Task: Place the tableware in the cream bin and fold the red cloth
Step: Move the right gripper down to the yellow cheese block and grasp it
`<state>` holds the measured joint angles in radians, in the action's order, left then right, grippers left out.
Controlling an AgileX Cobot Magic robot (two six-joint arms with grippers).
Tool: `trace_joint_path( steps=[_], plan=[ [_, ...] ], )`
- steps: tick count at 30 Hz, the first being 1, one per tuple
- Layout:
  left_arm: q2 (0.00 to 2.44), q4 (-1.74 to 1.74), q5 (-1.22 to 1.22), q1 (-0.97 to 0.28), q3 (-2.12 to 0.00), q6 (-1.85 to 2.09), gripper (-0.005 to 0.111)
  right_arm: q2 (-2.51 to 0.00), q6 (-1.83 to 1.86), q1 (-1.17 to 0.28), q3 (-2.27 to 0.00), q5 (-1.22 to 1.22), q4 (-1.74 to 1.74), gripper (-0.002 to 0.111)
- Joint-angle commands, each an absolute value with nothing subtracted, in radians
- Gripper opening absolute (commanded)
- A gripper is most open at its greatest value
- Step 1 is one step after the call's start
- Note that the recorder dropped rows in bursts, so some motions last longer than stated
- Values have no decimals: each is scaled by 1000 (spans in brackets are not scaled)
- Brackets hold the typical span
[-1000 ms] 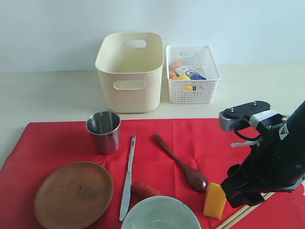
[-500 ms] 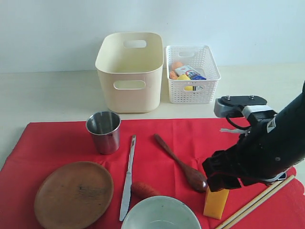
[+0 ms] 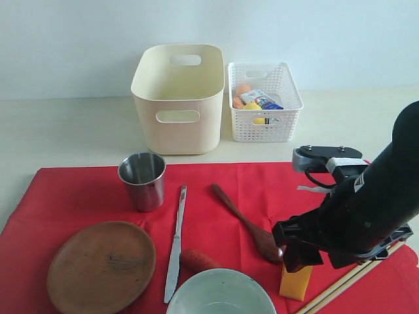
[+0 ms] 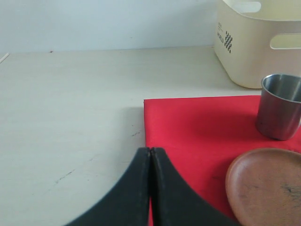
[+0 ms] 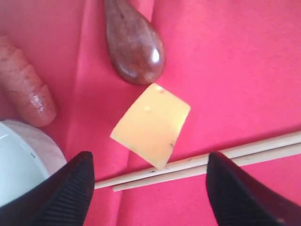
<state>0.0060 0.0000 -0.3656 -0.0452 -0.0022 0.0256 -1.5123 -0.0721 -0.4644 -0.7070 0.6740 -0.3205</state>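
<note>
Everything I have to clear sits on the red cloth [image 3: 85, 190], so nothing can be folded until that cloth is bare. That is why the cream bin [image 3: 178, 98] waits open-topped on the table [image 3: 65, 131] just beyond the cloth's far edge, with the white basket [image 3: 264, 101] of food at its right. None of the tableware is in the bin yet. The steel cup [image 3: 142, 180] stands upright at far left. The wooden plate [image 3: 101, 265] lies near left, the knife [image 3: 175, 245] and spoon [image 3: 245, 222] in the middle, and the bowl [image 3: 219, 294] at the near edge beside a carrot [image 3: 198, 260]. The chopsticks [image 5: 188, 161] lie near right, side by side. A block of cheese [image 3: 296, 282] stands against them, close to the spoon's bowl, which I judge makes a clean pick awkward. My right gripper [image 5: 150, 157] hangs over that spot, pointing down, fingers wide apart and holding nothing, the cheese centred between them. The arm is bent low over the cloth's right side, its wrist tipped toward the near edge. Whether I am lined up for the cheese or the chopsticks I cannot tell. My left gripper [image 4: 150, 188] is pressed together and empty, parked well above the cloth's left edge, pointing toward the far wall.
</note>
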Motion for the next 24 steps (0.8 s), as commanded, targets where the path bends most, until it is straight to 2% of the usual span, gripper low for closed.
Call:
trace_joint_path(
  steps=[1,6,9,12,14,17,19,21,24],
  plan=[
    [0,-10,-357,-45,0,26,0,-1514,-48,-479,-706,647,-359,64],
    [0,-10,-357,-45,0,26,0,-1542,-113,-544,-706,599,-314,64],
    [0,-10,-357,-45,0,26,0,-1594,-283,-547,-706,602,-152,64],
    [0,-10,-357,-45,0,26,0,-1637,-299,-547,-706,539,-161,63],
    [0,-10,-357,-45,0,26,0,-1653,-299,-547,-706,515,-159,52],
    [0,-10,-357,-45,0,26,0,-1664,-288,-547,-706,499,-159,25],
    [0,-10,-357,-45,0,26,0,-1665,-255,-547,-706,499,-159,12],
    [0,-10,-357,-45,0,26,0,-1664,-220,-547,-706,501,-159,2],
    [0,-10,-357,-45,0,26,0,-1652,-205,-547,-706,498,-150,0]
  ],
)
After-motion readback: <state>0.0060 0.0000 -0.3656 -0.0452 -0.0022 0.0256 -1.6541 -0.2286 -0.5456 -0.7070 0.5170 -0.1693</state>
